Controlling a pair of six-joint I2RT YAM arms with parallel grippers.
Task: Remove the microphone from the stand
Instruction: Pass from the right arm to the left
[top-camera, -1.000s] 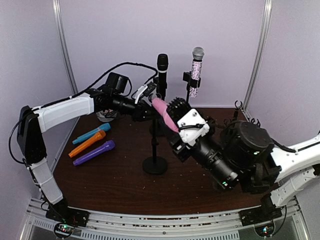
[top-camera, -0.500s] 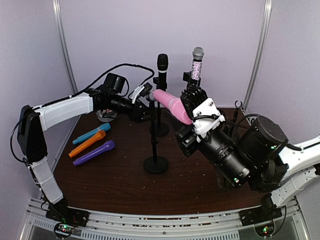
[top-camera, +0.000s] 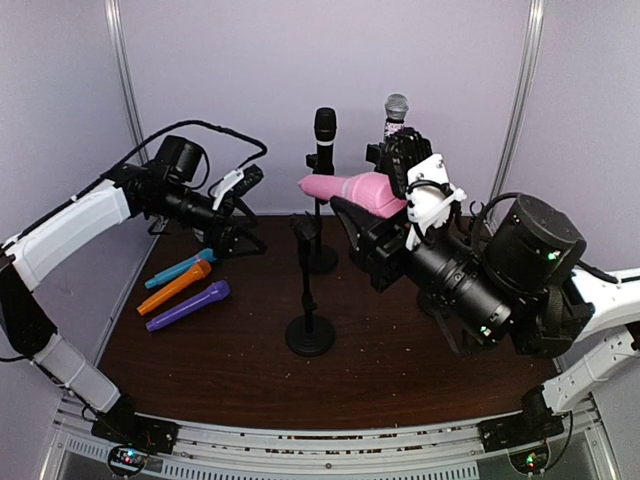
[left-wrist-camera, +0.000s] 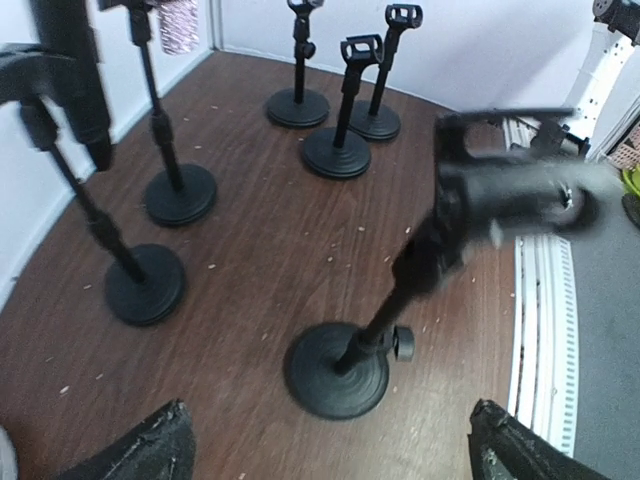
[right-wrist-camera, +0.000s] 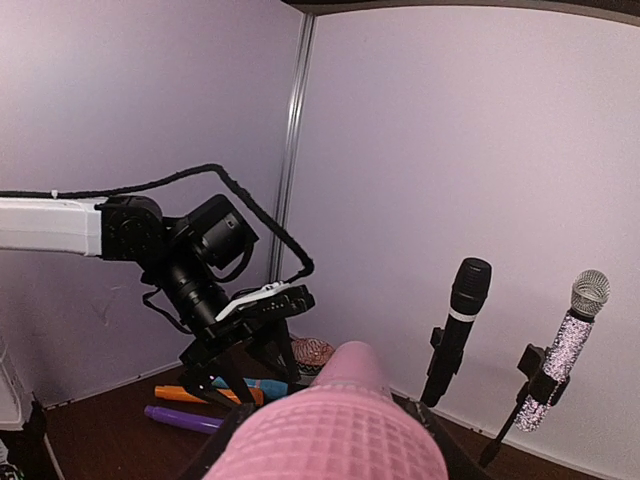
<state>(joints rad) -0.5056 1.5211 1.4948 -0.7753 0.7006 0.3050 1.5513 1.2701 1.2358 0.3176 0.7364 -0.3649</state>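
The pink microphone (top-camera: 350, 188) lies almost level in the air, with my right gripper (top-camera: 398, 205) shut on its body. In the right wrist view it (right-wrist-camera: 335, 430) fills the bottom between the dark fingers (right-wrist-camera: 437, 445). The empty black stand (top-camera: 309, 290) is upright below and to the left of it, its clip (top-camera: 305, 228) bare. My left gripper (top-camera: 238, 212) hovers to the stand's left, open and holding nothing. Its wrist view shows the stand's round base (left-wrist-camera: 338, 368) between the widely spread fingertips (left-wrist-camera: 150, 450), with the clip (left-wrist-camera: 500, 190) blurred.
A black microphone (top-camera: 325, 130) and a glittery one (top-camera: 393, 130) sit in stands at the back. Blue (top-camera: 182, 268), orange (top-camera: 173, 287) and purple (top-camera: 188, 304) microphones lie on the table at the left. Several empty stands (left-wrist-camera: 338, 150) are at the right.
My left gripper has opened, let go near the stand's clip and pulled back to the left. The right gripper has carried the pink microphone up and to the right, clear of the clip.
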